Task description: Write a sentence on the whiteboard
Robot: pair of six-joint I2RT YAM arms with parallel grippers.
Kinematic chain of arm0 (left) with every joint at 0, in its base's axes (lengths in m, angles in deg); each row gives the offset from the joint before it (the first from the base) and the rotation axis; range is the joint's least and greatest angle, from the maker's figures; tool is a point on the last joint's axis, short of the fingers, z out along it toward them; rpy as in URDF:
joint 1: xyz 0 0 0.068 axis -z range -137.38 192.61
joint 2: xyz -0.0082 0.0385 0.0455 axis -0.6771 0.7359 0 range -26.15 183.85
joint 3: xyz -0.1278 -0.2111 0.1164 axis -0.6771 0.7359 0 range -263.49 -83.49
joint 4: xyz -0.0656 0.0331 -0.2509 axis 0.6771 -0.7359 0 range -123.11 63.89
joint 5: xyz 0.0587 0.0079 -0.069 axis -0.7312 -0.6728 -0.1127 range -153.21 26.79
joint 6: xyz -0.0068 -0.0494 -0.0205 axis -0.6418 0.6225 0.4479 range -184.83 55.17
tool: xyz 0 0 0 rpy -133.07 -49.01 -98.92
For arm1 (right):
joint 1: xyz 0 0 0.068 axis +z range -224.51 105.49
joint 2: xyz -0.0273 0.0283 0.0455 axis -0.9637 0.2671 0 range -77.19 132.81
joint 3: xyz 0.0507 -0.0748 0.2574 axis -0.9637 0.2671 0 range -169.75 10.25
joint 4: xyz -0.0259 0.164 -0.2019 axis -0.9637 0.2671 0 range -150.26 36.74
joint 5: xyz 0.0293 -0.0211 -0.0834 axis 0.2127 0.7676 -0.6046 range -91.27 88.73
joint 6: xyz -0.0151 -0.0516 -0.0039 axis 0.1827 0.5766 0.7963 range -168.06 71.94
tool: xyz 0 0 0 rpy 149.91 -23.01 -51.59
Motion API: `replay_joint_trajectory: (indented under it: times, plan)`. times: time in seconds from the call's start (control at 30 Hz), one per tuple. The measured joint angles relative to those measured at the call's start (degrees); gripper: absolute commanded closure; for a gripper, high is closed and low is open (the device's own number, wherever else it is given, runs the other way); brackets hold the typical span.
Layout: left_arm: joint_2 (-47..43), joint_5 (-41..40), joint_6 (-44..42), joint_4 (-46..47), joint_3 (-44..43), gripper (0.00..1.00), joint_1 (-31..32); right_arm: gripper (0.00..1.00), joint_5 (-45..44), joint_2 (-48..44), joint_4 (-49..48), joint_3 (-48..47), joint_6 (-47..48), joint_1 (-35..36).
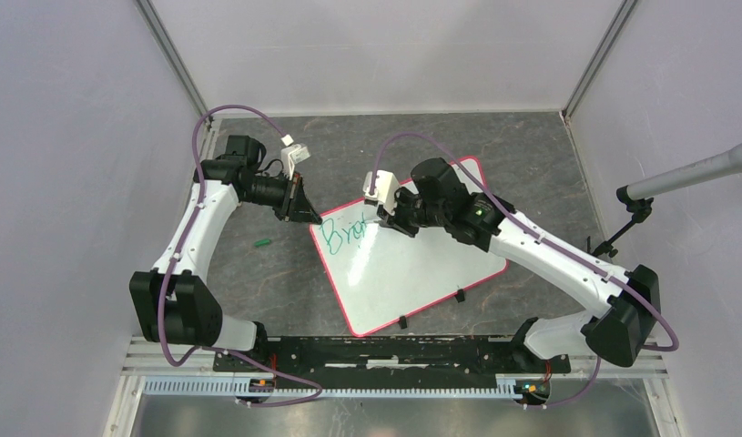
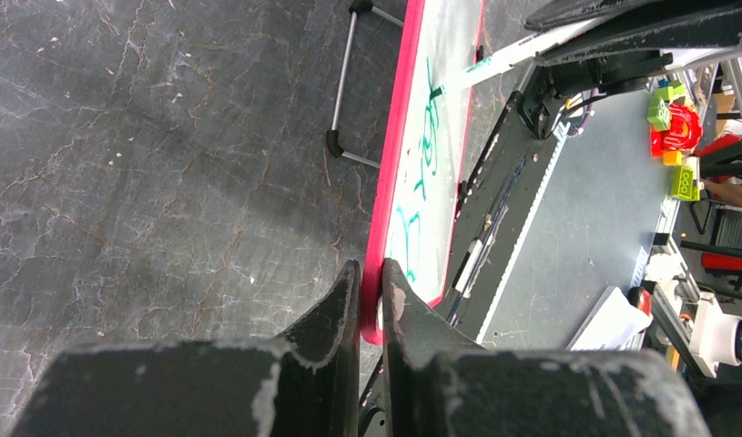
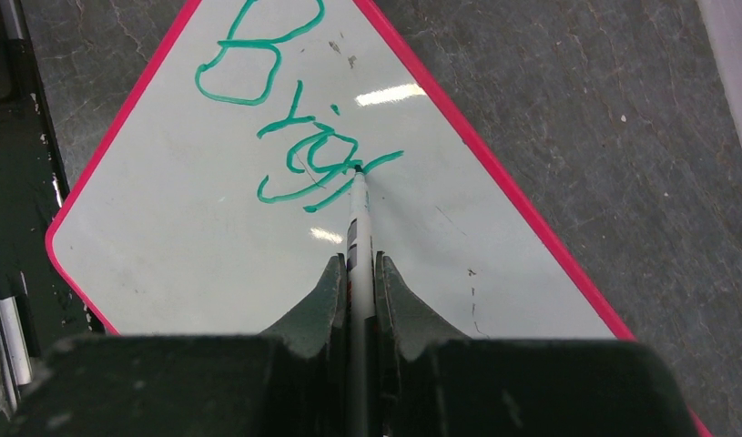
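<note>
The whiteboard (image 1: 412, 264) is held tilted like a diamond above the dark tabletop, white with a red-pink rim. My left gripper (image 1: 305, 211) is shut on the board's far-left corner; in the left wrist view its jaws (image 2: 371, 278) pinch the red rim (image 2: 396, 173). My right gripper (image 1: 388, 215) is shut on a white marker (image 3: 359, 232), whose tip touches the board. The sentence (image 3: 285, 118) reads "Brig" plus a fresh stroke, in green, at the board's upper left (image 1: 342, 233).
A small green marker cap (image 1: 263, 243) lies on the table left of the board. Black clips (image 1: 460, 296) sit along the board's near edge. A grey pole with a black clamp reaches in from the right. Grey walls enclose the table.
</note>
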Motion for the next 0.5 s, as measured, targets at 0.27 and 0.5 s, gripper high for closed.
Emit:
replay_joint_trajectory:
  times: [0.27, 0.5]
  plan:
    - [0.1, 0.0, 0.0, 0.0, 0.0, 0.98, 0.0, 1.00, -0.1, -1.2, 0.1, 0.2, 0.6, -2.1]
    - [0.5, 0.0, 0.0, 0.0, -0.1, 0.98, 0.0, 1.00, 0.7, -2.2, 0.2, 2.4, 0.9, -2.2]
